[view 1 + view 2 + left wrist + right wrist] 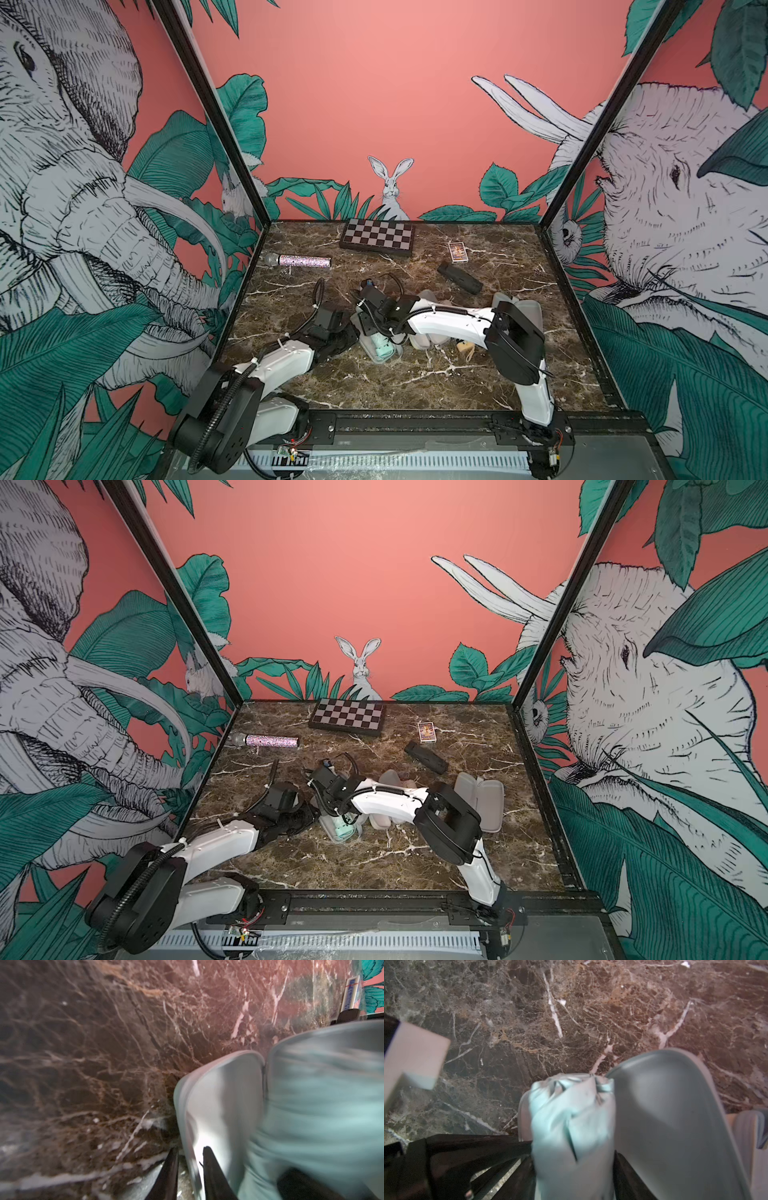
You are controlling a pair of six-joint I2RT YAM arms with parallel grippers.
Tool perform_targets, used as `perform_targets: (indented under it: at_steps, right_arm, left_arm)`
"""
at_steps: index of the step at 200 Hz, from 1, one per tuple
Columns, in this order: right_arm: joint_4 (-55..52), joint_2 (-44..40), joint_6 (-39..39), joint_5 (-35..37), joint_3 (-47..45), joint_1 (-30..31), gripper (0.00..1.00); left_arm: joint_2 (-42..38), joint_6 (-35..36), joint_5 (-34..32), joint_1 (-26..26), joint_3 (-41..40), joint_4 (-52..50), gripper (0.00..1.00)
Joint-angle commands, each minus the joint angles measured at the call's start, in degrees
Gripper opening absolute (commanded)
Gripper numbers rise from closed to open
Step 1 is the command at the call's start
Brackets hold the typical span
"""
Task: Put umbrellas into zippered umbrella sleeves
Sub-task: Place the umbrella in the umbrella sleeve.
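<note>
Mint umbrella (571, 1126) in its sleeve (664, 1105), between right jaws, grip unclear, left jaws closing on sleeve rim

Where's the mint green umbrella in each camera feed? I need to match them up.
Both top views: mint green umbrella low centre, inside the open pale grey sleeve.
Left wrist: the umbrella, large and blurred, near the lens.
Right wrist: the umbrella, near the lens, folded end showing.
Shared landmark: the sleeve's grey lining right beside it.

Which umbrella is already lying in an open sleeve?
The mint green umbrella, inside the open pale grey sleeve. The black umbrella and the cream umbrella lie bare on the tabletop.
</note>
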Motion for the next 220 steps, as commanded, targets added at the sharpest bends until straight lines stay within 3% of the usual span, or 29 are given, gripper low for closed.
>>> perform_targets:
  at_steps: [1,34,74,109,147,183,220]
  right_arm:
    - [-2.4,0.3,-1.4,-0.9,2.3,0.4,0.59]
    - [-4.9,0.2,-2.5,-2.5,4.2,0.4,0.62]
    - [-6.8,2.9,-1.3,-4.6,4.9,0.2,0.53]
    - [-10.4,4.7,-1.2,-6.7,5.6,0.4,0.57]
    - [-15.3,7.4,-2.0,-9.5,6.9,0.3,0.36]
    - [-19.2,4.5,-6.3,-5.4,9.4,0.3,0.35]
    - [-19.3,4.3,-2.3,-6.8,8.9,1.7,0.36]
  left_arm:
    - [-1.3,0.1,-0.2,0.6,-1.0,0.8,0.22]
    - [-2.1,-0.2,0.1,1.1,-2.2,1.4,0.18]
    - [-3.4,-0.9,0.4,1.3,-3.1,2.0,0.18]
    - [-2.5,-0.9,1.1,1.4,-3.4,3.9,0.17]
    - [-1.0,-1.7,0.8,1.5,-4.0,5.9,0.17]
    - [0.1,-3.3,1.7,1.5,-5.0,8.2,0.17]
    - [0.9,-5.4,1.7,1.4,-6.7,11.9,0.16]
